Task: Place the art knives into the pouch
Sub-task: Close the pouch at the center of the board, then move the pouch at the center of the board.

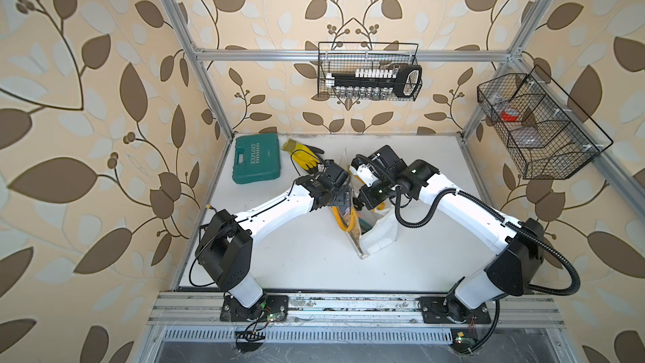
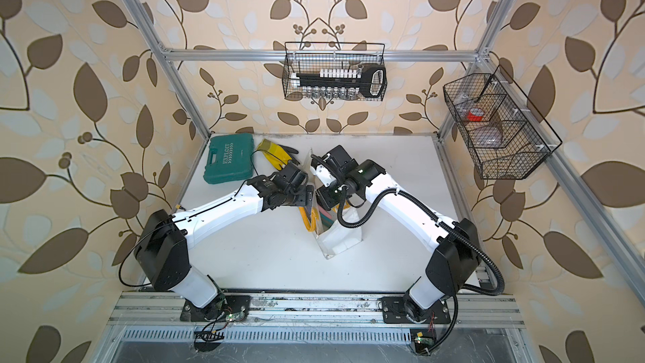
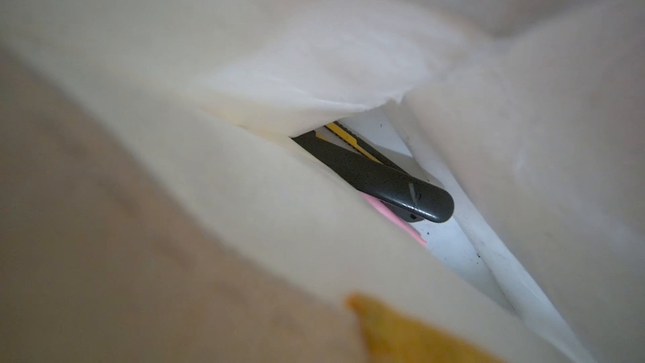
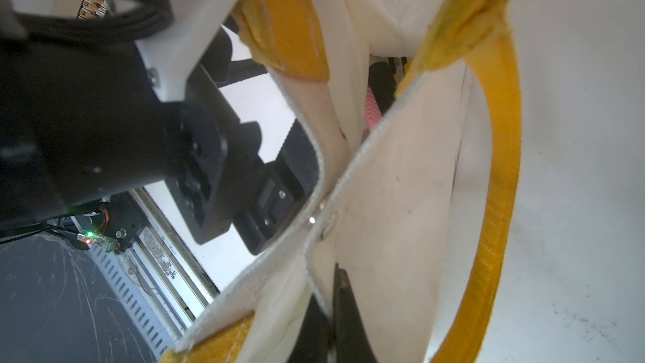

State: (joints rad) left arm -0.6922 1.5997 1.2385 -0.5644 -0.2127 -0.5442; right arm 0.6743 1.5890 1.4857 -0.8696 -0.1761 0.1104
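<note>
The pouch stands mid-table with its mouth held apart, white inside. My right gripper is shut on the pouch's rim, fabric pinched between its fingers. My left gripper is at the mouth with its jaws wide and open; its fingertips are hidden behind the rim. In the left wrist view the art knife, black with a yellow strip, lies at the bottom between the white walls on something pink. No finger touches it.
A green tool case and a yellow glove lie at the back left. Wire baskets hang on the back wall and the right frame. The pouch's yellow handles hang loose beside its mouth.
</note>
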